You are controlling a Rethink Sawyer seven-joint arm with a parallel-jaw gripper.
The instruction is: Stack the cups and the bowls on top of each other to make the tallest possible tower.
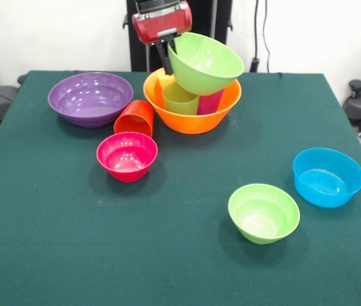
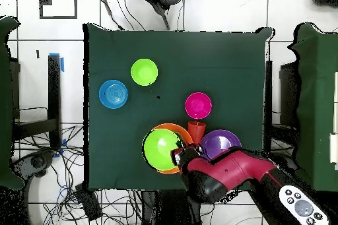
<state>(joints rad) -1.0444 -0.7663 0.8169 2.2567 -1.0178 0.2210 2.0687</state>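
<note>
My gripper [image 1: 167,56] is clamped on the rim of the large light-green bowl [image 1: 205,62], holding it tilted over the green cup [image 1: 180,99] and magenta cup [image 1: 211,102] that stand inside the large orange bowl [image 1: 193,115]. If I let go at this slant, I judge the bowl could slide off the cups and topple them, perhaps onto the orange-red cup [image 1: 134,117] lying just beside.

no readable text, labels, brands, numbers or signs on anything in either view
</note>
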